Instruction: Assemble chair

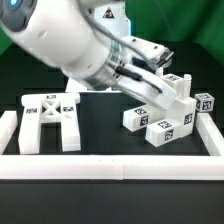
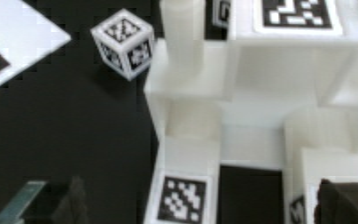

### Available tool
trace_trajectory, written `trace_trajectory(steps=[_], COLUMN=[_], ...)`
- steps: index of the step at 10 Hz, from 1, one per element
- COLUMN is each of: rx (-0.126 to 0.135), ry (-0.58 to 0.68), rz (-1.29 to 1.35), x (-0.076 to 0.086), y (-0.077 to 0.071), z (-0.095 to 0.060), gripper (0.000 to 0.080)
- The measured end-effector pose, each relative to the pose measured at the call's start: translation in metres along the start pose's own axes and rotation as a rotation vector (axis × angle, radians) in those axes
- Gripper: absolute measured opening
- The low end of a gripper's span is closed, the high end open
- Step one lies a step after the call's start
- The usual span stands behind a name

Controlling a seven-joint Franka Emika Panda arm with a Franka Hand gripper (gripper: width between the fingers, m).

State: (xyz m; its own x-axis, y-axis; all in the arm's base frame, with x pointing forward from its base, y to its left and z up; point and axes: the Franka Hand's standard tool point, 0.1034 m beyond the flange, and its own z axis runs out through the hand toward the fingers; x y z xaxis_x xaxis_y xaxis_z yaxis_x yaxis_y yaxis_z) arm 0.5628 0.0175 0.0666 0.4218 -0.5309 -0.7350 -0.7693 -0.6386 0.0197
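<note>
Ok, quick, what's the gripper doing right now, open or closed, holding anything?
Gripper: open, holding nothing; it hangs over the clustered chair parts.

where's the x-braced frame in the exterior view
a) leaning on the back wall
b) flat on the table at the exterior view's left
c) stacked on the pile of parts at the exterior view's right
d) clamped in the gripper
b: the X-braced frame lies flat on the black table at the exterior view's left, alone, while the open gripper is over the cluster of white parts at the exterior view's right.
</note>
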Motion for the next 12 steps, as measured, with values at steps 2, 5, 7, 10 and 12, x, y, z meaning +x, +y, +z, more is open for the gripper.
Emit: trace_trajectory(steps=[2, 5, 7, 10, 12], rx=[0.026, 0.053, 0.005, -0.076, -0.073], ry=[0.155, 0.329, 0.372, 0.417, 0.418], rz=[-0.020, -0.068, -0.215, -0.485, -0.485], x=[0.001, -0.001, 0.007, 0.021, 0.024], y=[-0.011, -0.022, -0.013, -0.001, 0.001], z=[-0.004, -0.004, -0.011, -0.033, -0.035], gripper=[0.0649, 0.0649, 0.0649, 0.0649, 0.0649])
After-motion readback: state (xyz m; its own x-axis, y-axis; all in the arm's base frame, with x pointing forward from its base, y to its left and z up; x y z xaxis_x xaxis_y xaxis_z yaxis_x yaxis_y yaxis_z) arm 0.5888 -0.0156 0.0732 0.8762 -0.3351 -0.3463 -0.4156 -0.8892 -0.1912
